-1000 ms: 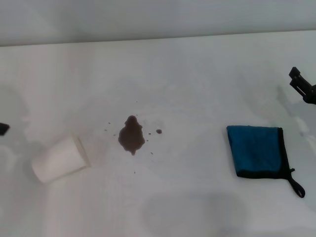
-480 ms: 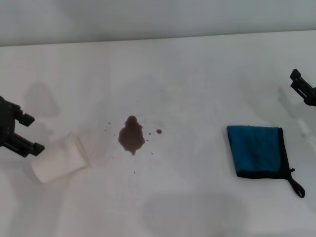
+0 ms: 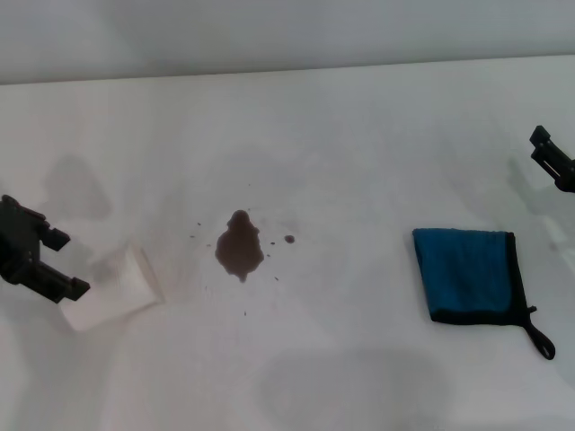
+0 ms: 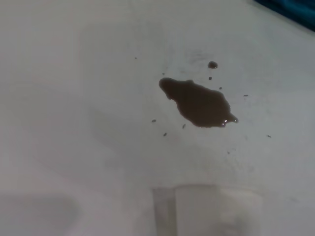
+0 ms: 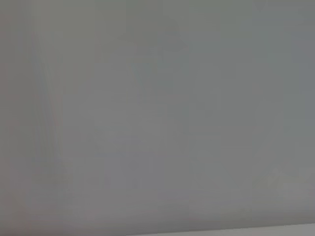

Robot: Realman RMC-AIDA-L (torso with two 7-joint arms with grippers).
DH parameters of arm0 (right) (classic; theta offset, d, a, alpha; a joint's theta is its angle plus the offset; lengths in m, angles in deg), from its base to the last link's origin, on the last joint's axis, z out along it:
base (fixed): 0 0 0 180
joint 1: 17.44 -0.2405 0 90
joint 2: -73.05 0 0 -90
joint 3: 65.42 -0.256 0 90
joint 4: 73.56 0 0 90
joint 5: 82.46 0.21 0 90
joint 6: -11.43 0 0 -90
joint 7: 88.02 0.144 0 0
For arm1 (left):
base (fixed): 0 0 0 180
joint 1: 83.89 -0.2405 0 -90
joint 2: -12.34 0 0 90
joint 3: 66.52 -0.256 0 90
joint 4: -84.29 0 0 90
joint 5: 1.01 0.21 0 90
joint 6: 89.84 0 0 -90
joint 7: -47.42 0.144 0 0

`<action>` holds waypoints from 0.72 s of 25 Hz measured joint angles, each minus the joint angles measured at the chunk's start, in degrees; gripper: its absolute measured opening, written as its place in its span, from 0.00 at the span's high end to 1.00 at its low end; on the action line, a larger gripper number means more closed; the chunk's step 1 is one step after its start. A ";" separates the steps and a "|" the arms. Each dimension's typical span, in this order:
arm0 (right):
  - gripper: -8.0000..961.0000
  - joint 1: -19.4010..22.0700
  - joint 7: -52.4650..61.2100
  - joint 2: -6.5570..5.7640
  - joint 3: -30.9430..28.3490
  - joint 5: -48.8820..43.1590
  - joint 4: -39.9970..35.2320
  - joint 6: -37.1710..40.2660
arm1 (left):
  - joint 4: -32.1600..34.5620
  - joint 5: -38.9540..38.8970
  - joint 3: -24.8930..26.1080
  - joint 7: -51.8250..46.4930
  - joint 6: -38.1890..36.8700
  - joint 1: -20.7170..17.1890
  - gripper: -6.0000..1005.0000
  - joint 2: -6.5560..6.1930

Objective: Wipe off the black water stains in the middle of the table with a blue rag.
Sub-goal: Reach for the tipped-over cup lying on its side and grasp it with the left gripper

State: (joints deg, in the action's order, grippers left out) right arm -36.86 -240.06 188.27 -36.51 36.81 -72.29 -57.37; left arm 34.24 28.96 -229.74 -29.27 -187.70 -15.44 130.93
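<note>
The black water stains [image 3: 239,248] form a dark pear-shaped blot with small specks in the middle of the white table [image 3: 341,135]. They show again in the left wrist view [image 4: 198,103]. The blue rag [image 3: 469,274], trimmed in black with a corner loop, lies flat at the right, apart from both grippers. One corner of it shows in the left wrist view [image 4: 291,7]. My left gripper [image 3: 65,264] is open at the left edge, right beside a white paper cup [image 3: 114,287] lying on its side. My right gripper [image 3: 552,159] hangs at the right edge, beyond the rag.
The cup's rim shows close up in the left wrist view [image 4: 216,209]. The table's far edge [image 3: 287,70] meets a grey wall. The right wrist view holds only a plain grey surface.
My left gripper has come in from the left edge and now sits next to the cup, slightly lower than half a second ago. The right gripper, rag and stains have not moved.
</note>
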 joint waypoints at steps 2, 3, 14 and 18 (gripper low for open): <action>0.09 -0.11 -0.01 0.00 0.00 0.00 -0.13 0.15 | 0.99 0.00 0.01 -0.29 0.63 -0.09 0.12 0.05; 0.09 -0.16 -0.01 0.00 0.00 0.00 -0.17 0.31 | 2.12 0.05 0.01 -0.53 1.28 -0.20 0.12 0.11; 0.09 -0.26 -0.01 -0.08 -0.07 0.71 -0.60 2.08 | 9.20 1.87 0.02 -1.61 7.65 -1.16 0.13 0.02; 0.09 -0.28 -0.08 -0.09 -0.08 0.81 -0.60 2.18 | 11.02 2.24 0.01 -2.25 10.15 -1.53 0.12 0.02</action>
State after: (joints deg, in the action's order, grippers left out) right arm -37.14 -240.14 188.19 -36.60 37.62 -72.89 -55.19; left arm 45.25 31.20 -229.73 -31.53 -177.55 -16.97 130.95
